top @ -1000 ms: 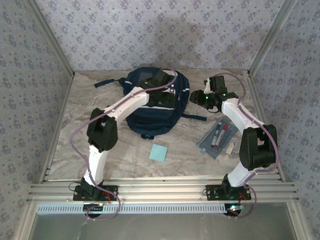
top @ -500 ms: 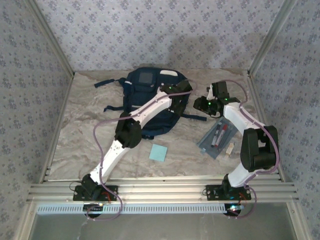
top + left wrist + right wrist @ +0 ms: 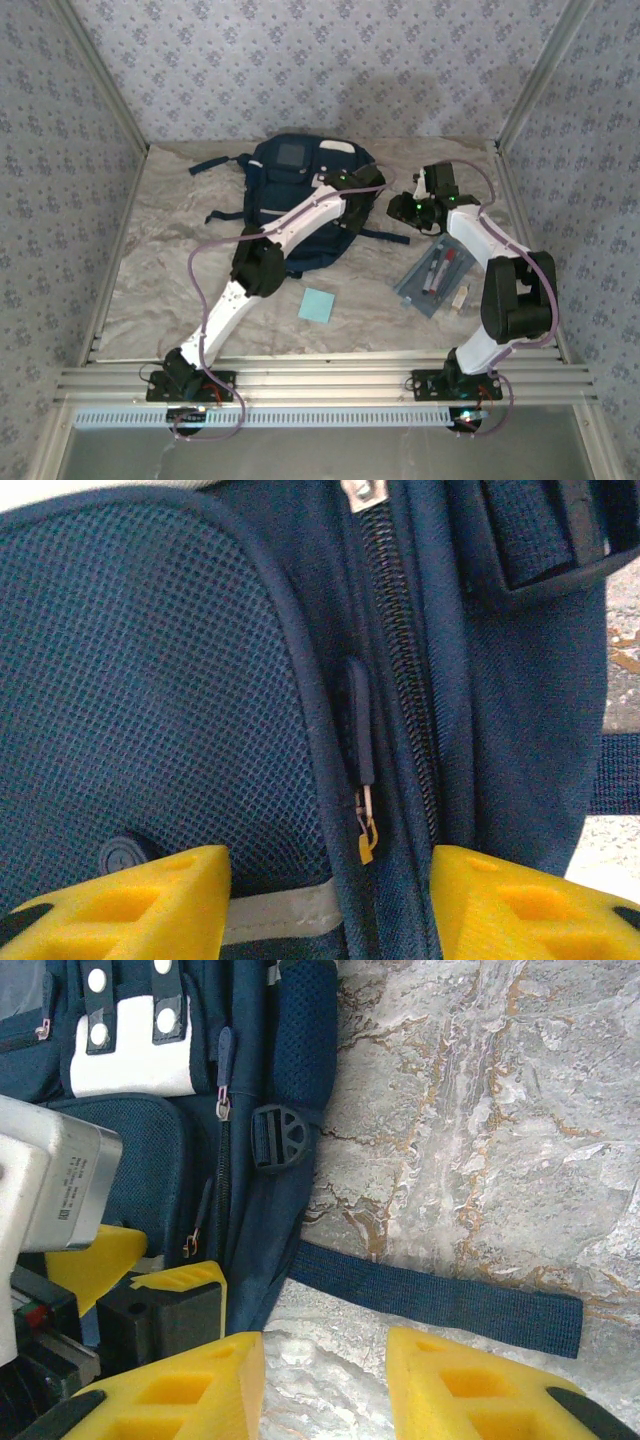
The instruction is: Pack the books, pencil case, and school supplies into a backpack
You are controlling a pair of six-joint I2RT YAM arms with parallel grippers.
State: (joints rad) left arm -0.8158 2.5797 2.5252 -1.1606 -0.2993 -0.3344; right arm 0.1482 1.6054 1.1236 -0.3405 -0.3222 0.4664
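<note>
I see a navy backpack [image 3: 283, 190] with white trim and grey patch, a light-blue pad [image 3: 316, 305] at its six o'clock, grey-brown marbled worktop [image 3: 165, 275]; my left gripper [image 3: 325, 905] shows yellow.

Top view: right flank of backpack [image 3: 285, 185] covered by left arm [image 3: 305, 212]. At centre right, pens [image 3: 437, 268] inside pencil case [image 3: 418, 287] too small to be told apart.

Left wrist view: zipper slider [image 3: 358, 492] cut by upper edge. Fingers [image 3: 120, 905] of left claw [image 3: 328, 885] cut by lower edge.

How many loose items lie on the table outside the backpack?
3: the light-blue pad in front of the backpack, the pencil case to its right, and a small beige object beside the case. Others may be hidden.
</note>
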